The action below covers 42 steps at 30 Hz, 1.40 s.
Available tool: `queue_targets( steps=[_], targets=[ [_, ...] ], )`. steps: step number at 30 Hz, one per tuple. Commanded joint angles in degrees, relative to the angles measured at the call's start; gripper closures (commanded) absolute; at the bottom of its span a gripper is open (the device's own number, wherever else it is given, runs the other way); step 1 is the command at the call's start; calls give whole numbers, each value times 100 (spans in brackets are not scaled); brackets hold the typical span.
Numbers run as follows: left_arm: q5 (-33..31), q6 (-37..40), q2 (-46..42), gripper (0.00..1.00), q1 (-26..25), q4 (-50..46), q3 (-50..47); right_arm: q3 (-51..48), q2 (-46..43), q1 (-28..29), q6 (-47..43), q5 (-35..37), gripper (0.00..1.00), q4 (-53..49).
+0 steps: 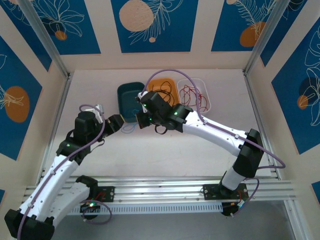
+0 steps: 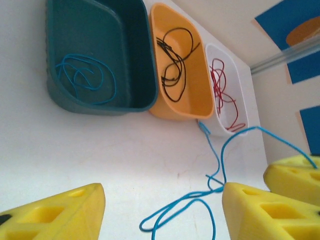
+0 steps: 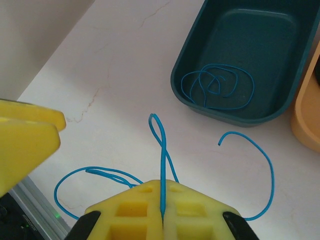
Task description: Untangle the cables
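**Loose blue cable** (image 3: 162,150): a thin strand held above the white table (image 3: 115,60), at lower centre of the right wrist view. One narrow loop rises above the fingers, a free end curls off to the right, and more slack trails to the lower left. It is not in a bin.

**Right gripper** (image 3: 162,186): fingers pressed together, pinching this strand.

**Left gripper** (image 2: 164,192): fingers spread, high over the table, with a loop of the strand lying between them and not yet caught.

**Sorted stock**, upper part of the left wrist view:
- coiled blue cable (image 2: 82,75) in the teal bin (image 2: 137,50)
- black cable (image 2: 172,65) in the orange bin (image 2: 197,85)
- red cable (image 2: 222,95) in the white bin (image 2: 239,90)

**Step in hand**, as judged: taking a two-handed hold on the last loose strand.

**Next move calls for**: the left fingers to close squarely on the loop, away from the right's pinch. A gentle drawing apart should then open the crossings rather than tighten them.
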Motion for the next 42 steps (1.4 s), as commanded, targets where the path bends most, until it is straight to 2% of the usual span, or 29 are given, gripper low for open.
queue_targets(
  steps=[1, 4, 17, 19, 22, 24, 26, 31, 35, 39, 42],
  targets=[
    [447, 78, -8, 42, 39, -37, -121, -15, -143, -9, -90, 145, 100, 129],
    [520, 78, -50, 47, 39, -77, -226, 28, -116, -40, -99, 172, 100, 130],
    [930, -282, 236, 49, 37, 796, -743, 166, -11, -73, -46, -25, 100, 192],
    [1017, -250, 353, 57, 37, 911, -733, 172, -20, -72, -37, 16, 100, 187],
    [1008, -90, 431, 77, 39, 854, -730, 167, -43, -122, -59, 159, 100, 134],
    [777, 91, 434, 90, 39, 607, -697, 174, -80, -202, -46, 335, 100, 36],
    [415, 298, 350, 97, 40, 272, -664, 140, -161, -291, -29, 579, 100, -74],
    [-710, 849, 31, 100, 76, -621, -433, -124, -462, -682, 121, 1124, 100, -380],
    [-1430, 1327, -27, 100, 114, -1176, -36, -484, -736, -1076, 363, 1246, 98, -513],
    [-1888, 1903, 15, 100, 116, -1379, 463, -824, -971, -1414, 610, 1203, 86, -558],
    [-1903, 2327, 98, 100, 118, -1312, 901, -944, -1062, -1546, 727, 1184, 68, -566]
  ],
)
